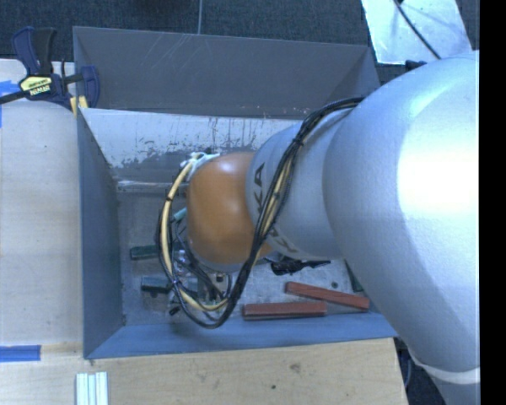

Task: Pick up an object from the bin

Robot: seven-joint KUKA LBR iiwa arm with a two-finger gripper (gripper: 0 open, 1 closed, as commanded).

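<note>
Gripper (182,292) state cannot be told: its dark metal parts sit low under the orange cover (219,213) at the wrist, wrapped in a tangle of yellow and black cables (164,226), and the tips are hidden, so nothing can be seen held in it.

Some writing can be seen on the silver arm (388,192). Beside the orange cover there is dark lettering (259,194), partly crossed by a cable, and the letters that show look like "KA".

The gripper is down in the left near part of the grey bin (101,226), close to the floor. Nearest to it is a small dark piece (155,288), lying flat on the floor just beside it on the left; whether the two touch cannot be made out. A little farther back, also left of the gripper, lies a dark green piece (142,251), flat and apart from the cables.

To the right of the gripper, along the near wall, lie two reddish-brown bars. The longer bar (284,310) rests almost parallel to the near wall, and the second bar (327,295) is just beyond it, tilted, with its right end passing under the arm. A thin black thing (297,265) lies on the floor farther back, at the edge of the arm's silver body. The far wall of the bin is scratched and scuffed.
</note>
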